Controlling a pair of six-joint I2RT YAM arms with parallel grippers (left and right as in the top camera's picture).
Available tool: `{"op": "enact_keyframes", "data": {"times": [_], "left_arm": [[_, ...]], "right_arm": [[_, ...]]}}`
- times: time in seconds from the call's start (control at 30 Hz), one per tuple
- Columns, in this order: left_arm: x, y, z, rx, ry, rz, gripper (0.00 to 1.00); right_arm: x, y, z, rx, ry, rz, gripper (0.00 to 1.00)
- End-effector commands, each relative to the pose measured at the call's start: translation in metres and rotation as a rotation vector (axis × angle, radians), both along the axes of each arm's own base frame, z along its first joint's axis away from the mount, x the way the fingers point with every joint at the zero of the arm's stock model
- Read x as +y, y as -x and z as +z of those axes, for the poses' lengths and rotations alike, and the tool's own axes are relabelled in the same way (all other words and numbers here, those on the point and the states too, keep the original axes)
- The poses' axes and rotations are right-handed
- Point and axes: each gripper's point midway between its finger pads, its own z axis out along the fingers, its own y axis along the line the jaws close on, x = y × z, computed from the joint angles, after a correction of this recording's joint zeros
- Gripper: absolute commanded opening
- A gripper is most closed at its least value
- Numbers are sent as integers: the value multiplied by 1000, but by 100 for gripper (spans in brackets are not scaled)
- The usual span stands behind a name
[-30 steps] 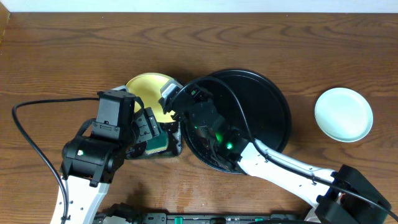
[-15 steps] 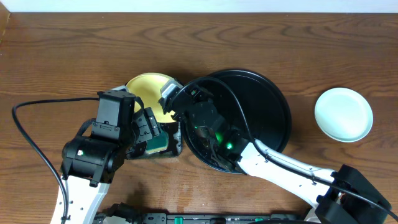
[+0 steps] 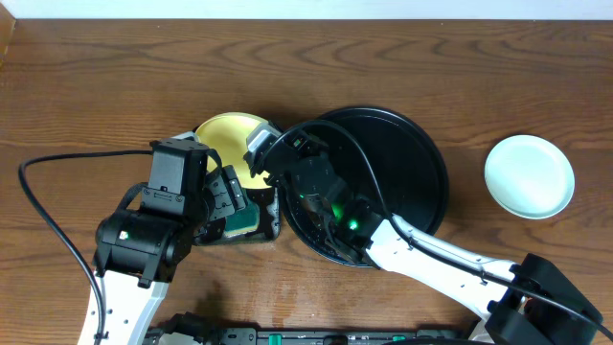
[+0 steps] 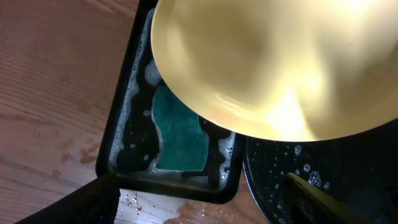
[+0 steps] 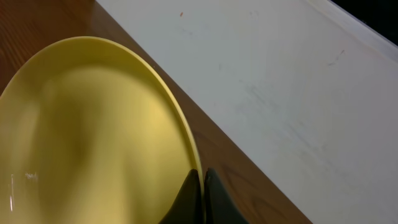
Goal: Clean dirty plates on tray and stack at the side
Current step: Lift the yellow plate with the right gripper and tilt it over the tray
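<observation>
One large round glossy black tray [image 3: 412, 163] lies on the desk [image 3: 96, 77], flecked with suds. At its left edge the pale yellow round plastic plate [image 4: 273, 62] is held raised over a small black rectangular tray [image 4: 124, 112] and green sponge [image 4: 180, 134], pinched at the rim by the closed right tool [image 5: 200, 186]. The left tool [image 4: 199, 183], barely in frame, appears spread wide and empty. Gripped so thinly, the plate could be twisted loose once scrubbed.

The right pincer [image 5: 200, 180] clamps the yellow plate [image 5: 93, 124] by its rim; the left pincer [image 4: 199, 180] hangs spread wide.
</observation>
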Motion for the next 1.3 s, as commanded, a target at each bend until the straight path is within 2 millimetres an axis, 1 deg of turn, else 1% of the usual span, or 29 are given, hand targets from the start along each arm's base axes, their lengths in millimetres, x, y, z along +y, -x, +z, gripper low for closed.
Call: {"op": "enact_keyframes", "data": {"times": [0.0,0.47,0.57,0.6,0.67,0.7,0.73,0.77,0.8,0.83,0.87,0.9,0.93,0.97,1.0,1.03,1.07,1.1,1.13,1.17,1.2,1.27], "left_arm": [[1,-2,5,-11,1,-1,84],[1,-2,5,-11,1,-1,84],[1,-2,5,-11,1,-1,84],[1,-2,5,-11,1,-1,84],[1,-2,5,-11,1,-1,84],[1,-2,5,-11,1,-1,84],[1,-2,5,-11,1,-1,84],[1,-2,5,-11,1,-1,84],[1,-2,5,-11,1,-1,84],[1,-2,5,-11,1,-1,84],[1,-2,5,-11,1,-1,84],[1,-2,5,-11,1,-1,84],[1,-2,5,-11,1,-1,84],[1,-2,5,-11,1,-1,84],[1,-2,5,-11,1,-1,84],[1,-2,5,-11,1,-1,84],[1,-2,5,-11,1,-1,84],[1,-2,5,-11,1,-1,84],[1,-2,5,-11,1,-1,84],[1,-2,5,-11,1,-1,84],[1,-2,5,-11,1,-1,84],[1,-2,5,-11,1,-1,84]], "right_arm": [[0,3,20,-36,-24,-2,1],[1,3,20,-36,-24,-1,1],[0,3,20,-58,12,-2,1],[-6,0,21,-79,42,-32,1],[-26,-11,28,-110,49,-166,1],[-31,-13,31,-102,7,-202,1],[-24,-10,30,-82,-24,-163,1],[-10,-2,24,-83,25,-73,1],[-5,2,20,-123,129,-24,1],[-11,-1,20,-157,194,-56,1],[-23,-7,25,-169,192,-136,1],[-32,-11,31,-154,115,-204,1],[-30,-10,32,-136,70,-204,1],[-22,-5,27,-129,91,-154,1],[-19,-3,24,-143,143,-129,1],[-23,-4,25,-154,165,-156,1],[-29,-7,28,-142,118,-203,1],[-30,-7,31,-98,6,-226,1],[-22,-2,29,-66,-31,-177,1],[-16,2,25,-64,-1,-139,1],[-19,0,25,-74,15,-154,1],[-29,-4,27,-51,-45,-222,1]]}}
